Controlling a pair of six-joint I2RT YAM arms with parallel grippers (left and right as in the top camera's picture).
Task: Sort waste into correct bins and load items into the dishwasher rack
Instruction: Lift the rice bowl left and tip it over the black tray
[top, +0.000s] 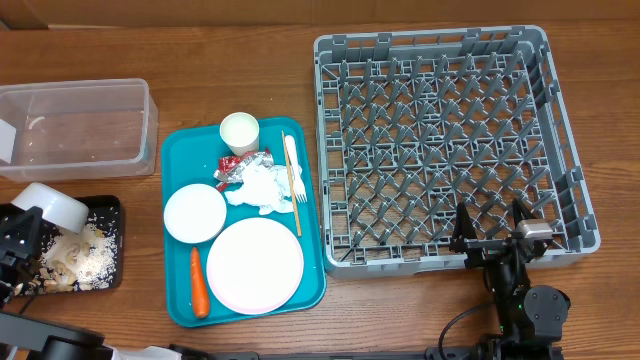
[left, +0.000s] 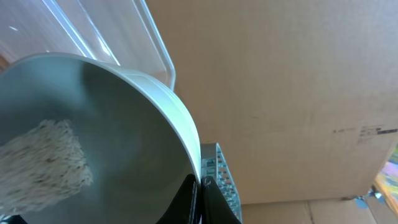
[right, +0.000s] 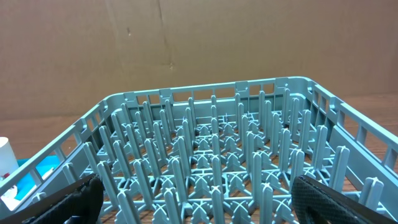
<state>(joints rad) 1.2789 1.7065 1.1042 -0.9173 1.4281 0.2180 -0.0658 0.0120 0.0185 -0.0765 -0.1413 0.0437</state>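
The dishwasher rack (top: 455, 140) occupies the right half of the table (top: 250, 60). The right gripper (top: 492, 228) sits at the rack's near wall, fingers (right: 78, 199) spread wide and released, grasping nothing.

The teal tray (top: 185, 150) lies at centre, just left of the rack. The clear tub (top: 150, 120) stands at the far left. The black tray (top: 118, 240) lies on the near side of the tub.

The other items lie on the teal tray:
- The pink plate (top: 254, 265) is in the near right corner.
- The white bowl (top: 195, 213) is just beside the plate's far left.
- The cup (top: 239, 132) stands upright at the far edge.
- The napkin (top: 262, 187) is at mid-tray.
- The carrot (top: 198, 282) lies left of the plate.
- The foil wrapper (top: 240, 167) is between cup and napkin.
- The fork (top: 298, 190) and wooden stick (top: 287, 175) lie side by side along the right edge.

The left gripper (top: 25, 235) is clenched on the rim of another white bowl (top: 52, 208), which is tilted over the black tray's far left corner. Food scraps (top: 80, 250) lie heaped in the black tray, and a rice-like patch clings inside the bowl.
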